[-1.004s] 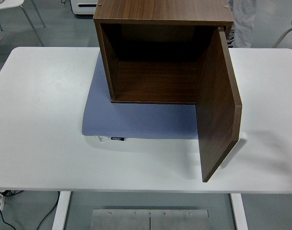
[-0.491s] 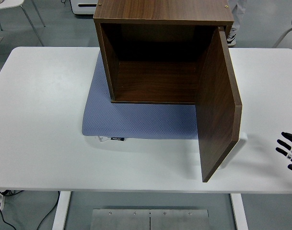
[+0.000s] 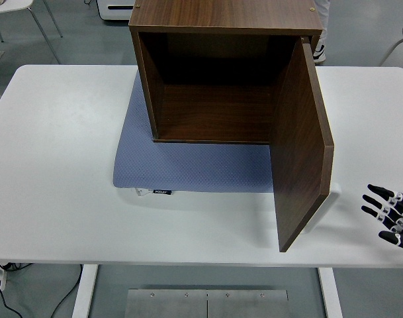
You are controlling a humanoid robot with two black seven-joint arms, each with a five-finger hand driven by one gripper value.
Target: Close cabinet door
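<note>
Right hand (image 3: 388, 213) hovered low over the white table (image 3: 55, 165), to the right of the cabinet door (image 3: 300, 146), with its black fingers spread and holding nothing. It sat on the outer side of the door, apart from it, probably because a push from that side would swing the panel toward the opening. The door stood wide open, hinged on the cabinet's right edge and jutting forward toward the table's near edge. The cabinet (image 3: 224, 16) itself was an empty wooden box resting on a blue mat (image 3: 188, 169), which reached out in front of the door's hinge side. Nothing lay in the door's likely swing path across the mat. Behind the cabinet, a chair and someone's legs showed partly. No left hand appeared.
</note>
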